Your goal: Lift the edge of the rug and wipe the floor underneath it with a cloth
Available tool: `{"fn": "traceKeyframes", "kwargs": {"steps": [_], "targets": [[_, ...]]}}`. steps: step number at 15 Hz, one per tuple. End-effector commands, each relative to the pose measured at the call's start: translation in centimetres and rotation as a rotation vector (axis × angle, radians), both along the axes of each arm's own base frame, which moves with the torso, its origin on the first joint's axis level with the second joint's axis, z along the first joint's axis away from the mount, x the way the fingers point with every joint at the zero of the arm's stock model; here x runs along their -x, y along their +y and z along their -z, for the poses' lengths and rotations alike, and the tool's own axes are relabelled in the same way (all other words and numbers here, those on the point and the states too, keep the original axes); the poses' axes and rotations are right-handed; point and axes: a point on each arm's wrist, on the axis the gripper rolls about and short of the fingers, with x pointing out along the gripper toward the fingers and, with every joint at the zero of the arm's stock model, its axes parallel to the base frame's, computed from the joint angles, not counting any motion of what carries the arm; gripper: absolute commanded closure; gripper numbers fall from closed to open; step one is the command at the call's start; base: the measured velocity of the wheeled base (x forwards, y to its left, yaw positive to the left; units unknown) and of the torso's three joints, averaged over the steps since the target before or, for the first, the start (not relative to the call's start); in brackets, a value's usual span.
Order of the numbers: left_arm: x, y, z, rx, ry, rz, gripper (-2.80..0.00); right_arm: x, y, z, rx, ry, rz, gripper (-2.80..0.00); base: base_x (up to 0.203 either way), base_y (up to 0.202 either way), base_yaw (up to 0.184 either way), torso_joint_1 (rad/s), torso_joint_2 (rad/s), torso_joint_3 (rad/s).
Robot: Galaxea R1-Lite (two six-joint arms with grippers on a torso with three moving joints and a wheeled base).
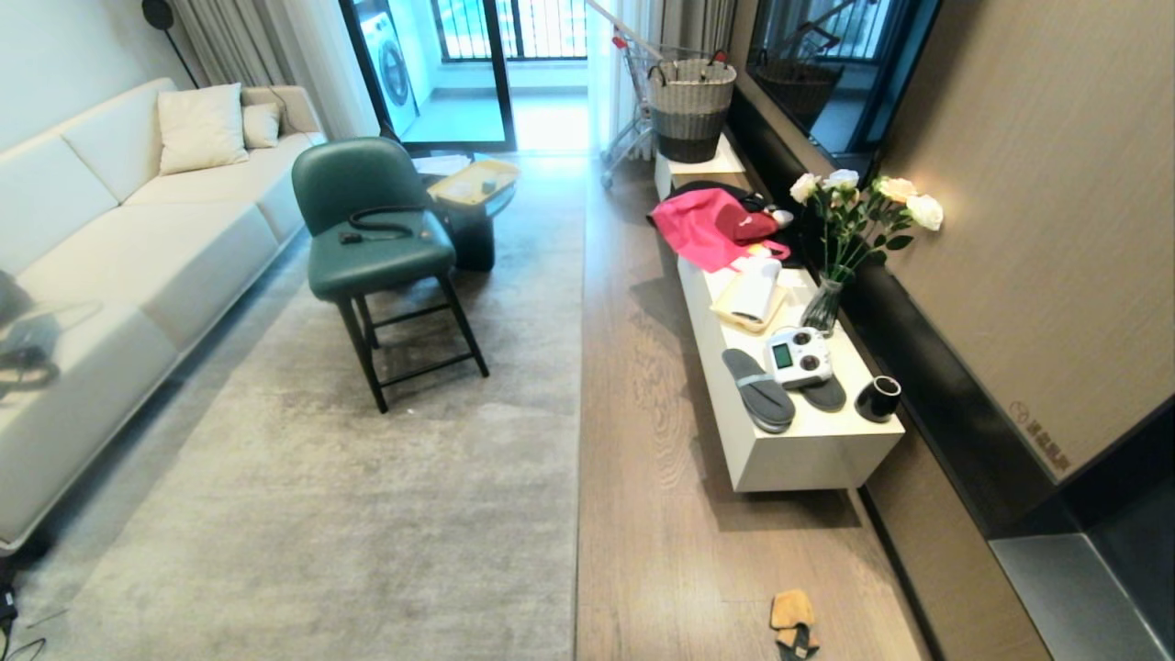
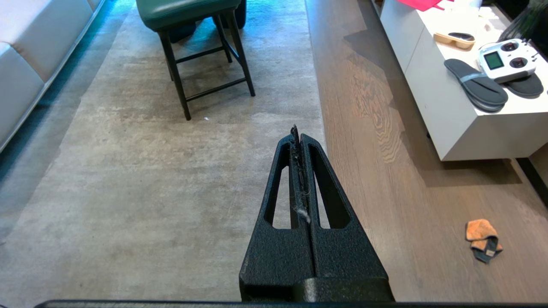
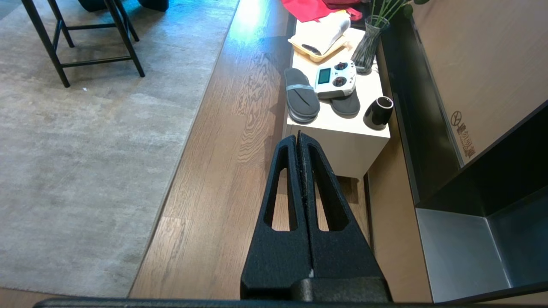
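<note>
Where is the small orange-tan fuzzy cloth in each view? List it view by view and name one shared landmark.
Head view: small orange-tan fuzzy cloth on the wood-grain floor, bottom edge, right of the rug.
Left wrist view: cloth on the floor, lower right.
Right wrist view: not in it.
Shared landmark: white remote controller resting on grey slippers.

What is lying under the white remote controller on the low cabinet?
The white remote controller rests on a grey slipper, covering most of it; only the end sticks out. A second grey slipper lies uncovered beside it. Anything else beneath the controller is hidden.
</note>
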Motion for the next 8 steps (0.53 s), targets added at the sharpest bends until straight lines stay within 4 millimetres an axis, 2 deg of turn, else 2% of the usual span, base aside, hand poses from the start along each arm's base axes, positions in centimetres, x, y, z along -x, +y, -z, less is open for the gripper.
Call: {"fn": "traceKeyframes", "kwargs": {"steps": [1, 8], "targets": [[0.0, 0.0, -0.01, -0.001, 0.0, 0.0, 0.0, -0.01, 0.0, -0.01, 0.003, 0.0, -0.001, 0.0, 0.0, 0.0, 0.0, 0.0, 0.0, 0.0], [0.0, 0.0, -0.01, -0.001, 0.0, 0.0, 0.0, -0.01, 0.0, -0.01, 0.003, 0.0, -0.001, 0.0, 0.0, 0.0, 0.0, 0.0, 0.0, 0.0]]}}
